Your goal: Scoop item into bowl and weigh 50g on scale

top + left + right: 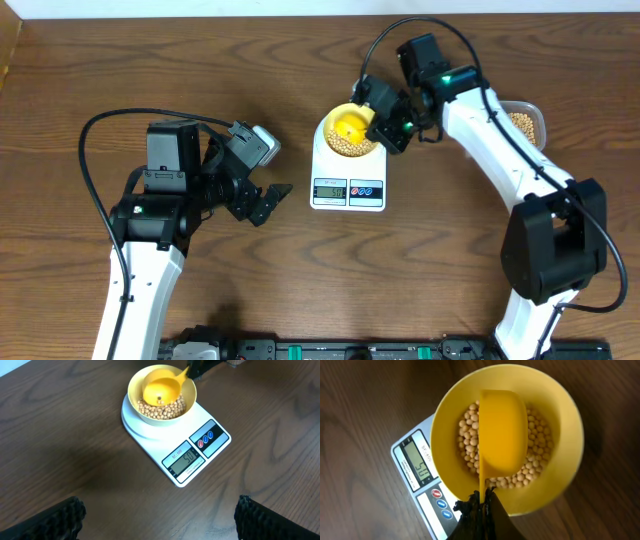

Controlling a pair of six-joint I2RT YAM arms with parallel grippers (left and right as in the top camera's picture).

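Left gripper (270, 200), centre-left: fingers apart, holding nothing. Scale (155, 447), centre of frame: display (188, 458) reads 50; the small print beside it is not legible with certainty. Bowl (565, 425) stands on the scale with the beans (537, 460) inside. Right gripper (482, 507) is clamped on the scoop (502, 425) handle, the scoop cup over the beans.

A dark wooden bench (300, 290) spreads under everything. A clear plastic tub (542, 115) sits toward its far right. A bright-yellow scoop (350, 127) shows near the middle, handle pointing right.
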